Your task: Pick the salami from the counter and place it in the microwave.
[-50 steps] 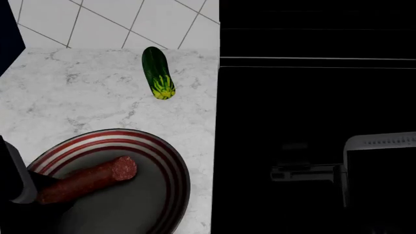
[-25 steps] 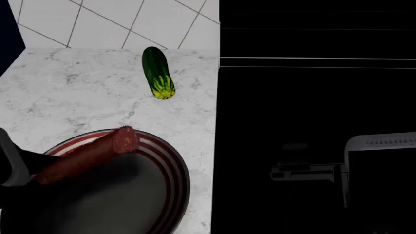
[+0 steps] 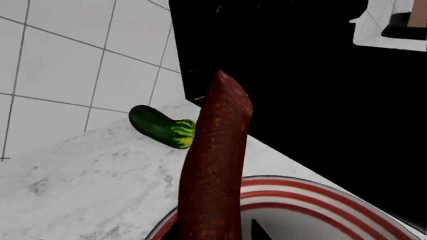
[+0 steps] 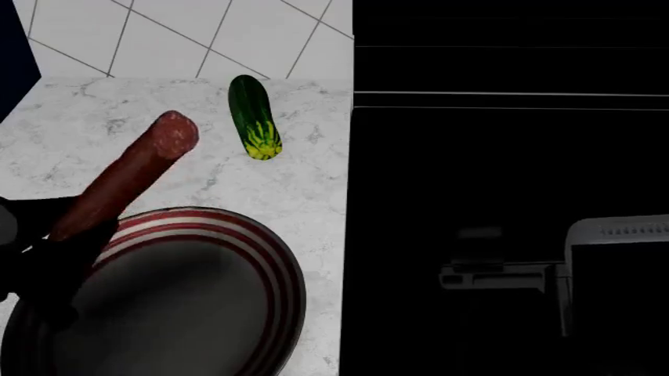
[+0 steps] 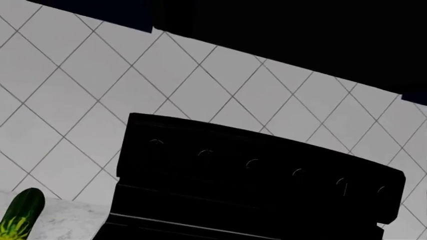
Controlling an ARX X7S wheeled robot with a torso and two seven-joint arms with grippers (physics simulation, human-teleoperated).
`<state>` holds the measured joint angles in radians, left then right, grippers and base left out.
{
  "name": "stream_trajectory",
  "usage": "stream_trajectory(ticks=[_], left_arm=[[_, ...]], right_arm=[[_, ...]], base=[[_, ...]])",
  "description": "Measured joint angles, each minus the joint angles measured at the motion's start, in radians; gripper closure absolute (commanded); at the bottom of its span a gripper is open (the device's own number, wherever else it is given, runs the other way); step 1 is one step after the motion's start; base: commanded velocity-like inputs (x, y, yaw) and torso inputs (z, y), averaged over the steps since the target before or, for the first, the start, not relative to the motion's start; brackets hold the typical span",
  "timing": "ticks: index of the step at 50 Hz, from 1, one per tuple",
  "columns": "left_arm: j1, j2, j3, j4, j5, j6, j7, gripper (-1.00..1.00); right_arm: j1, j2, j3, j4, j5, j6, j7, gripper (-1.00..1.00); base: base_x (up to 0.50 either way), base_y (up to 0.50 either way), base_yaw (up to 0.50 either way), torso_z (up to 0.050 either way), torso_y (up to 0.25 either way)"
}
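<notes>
My left gripper (image 4: 55, 239) is shut on the lower end of the salami (image 4: 131, 176), a long dark red-brown stick. It is held slanted in the air above the white marble counter (image 4: 303, 196), its pink speckled cut end pointing toward the tiled wall. In the left wrist view the salami (image 3: 213, 170) runs straight out from the gripper (image 3: 213, 235), and dark fingertips (image 3: 261, 231) show beside it. My right gripper (image 4: 491, 278) is a dim grey shape over the black area at right; its jaws cannot be made out. No microwave is recognisable in these views.
A red-striped plate (image 4: 277, 258) with nothing on it lies under the salami, near the counter's front. A green-and-yellow cucumber (image 4: 253, 117) lies by the tiled wall. A black stove (image 5: 253, 180) with a row of knobs borders the counter's right edge.
The salami has been lifted off the plate by my left gripper and carried up and toward the wall, leaving the plate bare. The right arm has barely shifted.
</notes>
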<state>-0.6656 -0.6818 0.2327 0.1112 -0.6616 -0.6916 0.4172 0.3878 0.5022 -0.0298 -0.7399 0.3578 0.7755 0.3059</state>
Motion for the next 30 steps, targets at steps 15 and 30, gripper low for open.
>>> stream_trajectory(ticks=[15,30], left_arm=[[0.055,0.062,-0.116,0.09,-0.101,-0.055,-0.161,1.0],[0.095,0.049,-0.209,0.19,-0.256,-0.069,-0.121,1.0]], right_arm=[[0.007,0.002,-0.001,-0.005,0.007,0.008,0.003,-1.0],[0.038,0.005,-0.014,-0.013,0.015,0.038,0.009,-1.0]], base=[[0.0,0.0,0.0,0.0,0.0],[0.0,0.0,0.0,0.0,0.0]])
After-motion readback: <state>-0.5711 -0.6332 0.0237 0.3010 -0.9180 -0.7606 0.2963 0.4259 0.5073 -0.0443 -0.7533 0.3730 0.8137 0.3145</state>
